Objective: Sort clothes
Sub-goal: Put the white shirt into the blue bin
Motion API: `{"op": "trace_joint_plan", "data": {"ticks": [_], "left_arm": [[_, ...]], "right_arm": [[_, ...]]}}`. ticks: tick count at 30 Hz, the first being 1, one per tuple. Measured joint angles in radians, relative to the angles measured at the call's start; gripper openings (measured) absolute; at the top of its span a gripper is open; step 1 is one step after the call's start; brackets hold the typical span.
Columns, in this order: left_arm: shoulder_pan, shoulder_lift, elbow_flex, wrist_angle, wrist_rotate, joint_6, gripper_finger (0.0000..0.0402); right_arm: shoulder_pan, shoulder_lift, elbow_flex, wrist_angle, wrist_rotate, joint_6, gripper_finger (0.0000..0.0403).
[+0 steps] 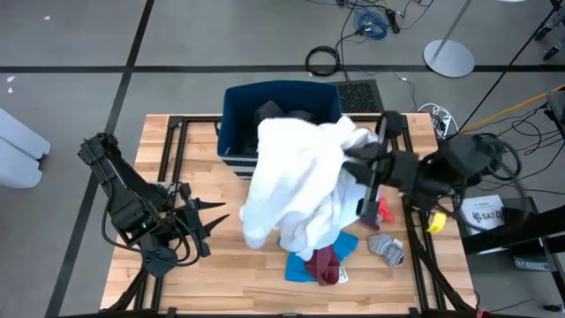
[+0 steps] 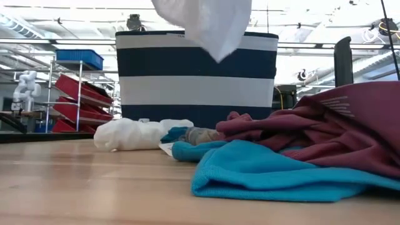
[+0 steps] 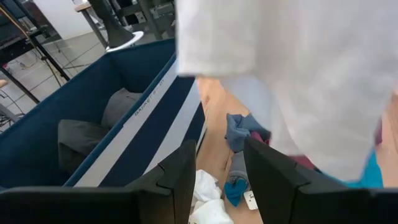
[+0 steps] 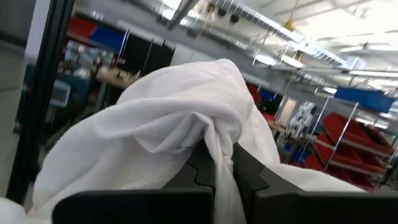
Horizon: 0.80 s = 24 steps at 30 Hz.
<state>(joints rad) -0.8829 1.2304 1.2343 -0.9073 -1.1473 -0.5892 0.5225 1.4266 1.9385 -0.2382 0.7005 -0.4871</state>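
Observation:
A large white garment (image 1: 296, 190) hangs over the middle of the table from my right gripper (image 1: 351, 155), which is shut on it high above the table's right half. Its lower tip (image 2: 217, 50) hangs in front of the navy striped bin (image 2: 197, 75). Dark grey clothes (image 3: 87, 134) lie inside the bin. Under the white garment, bright blue (image 2: 269, 178) and maroon (image 2: 331, 131) clothes lie on the table. Grey socks (image 1: 387, 249) and a red piece (image 1: 385, 210) lie to their right. My left gripper (image 1: 222, 215) stands open at the table's left, touching nothing. My right gripper pinches a bunched fold of the white garment (image 4: 219, 138) between its two fingers; the layers cannot be counted. The fingers come about level from the table's right side. The cloth drapes over the fingers and hangs slack below them, its tip clear of the table in the low view.
The bin (image 1: 281, 110) stands at the table's far edge, in the middle. A white bundle (image 2: 140, 134) lies on the table in front of it. Black frame rails (image 1: 172, 146) run along the table's sides. Bare wood (image 1: 225, 274) shows at the near left.

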Motion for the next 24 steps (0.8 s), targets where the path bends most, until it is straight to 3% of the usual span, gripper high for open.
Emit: {"op": "trace_joint_plan", "data": {"ticks": [6, 15, 19, 24], "left_arm": [[0.000, 0.000, 0.000, 0.000, 0.000, -0.001, 0.0145], [0.001, 0.000, 0.000, 0.000, 0.000, -0.006, 0.0145], [0.007, 0.000, 0.000, 0.000, 0.001, -0.006, 0.0145], [0.034, 0.000, 0.000, 0.005, 0.032, -0.007, 0.0145]], "right_arm": [[0.002, -0.016, 0.000, 0.193, -0.072, -0.124, 0.0005], [-0.056, -0.017, 0.000, 0.471, -0.073, -0.370, 0.0005], [-0.144, -0.016, 0.000, 0.483, -0.072, -0.383, 0.0005], [-0.299, -0.005, 0.000, 0.469, -0.062, -0.278, 0.0005]]}}
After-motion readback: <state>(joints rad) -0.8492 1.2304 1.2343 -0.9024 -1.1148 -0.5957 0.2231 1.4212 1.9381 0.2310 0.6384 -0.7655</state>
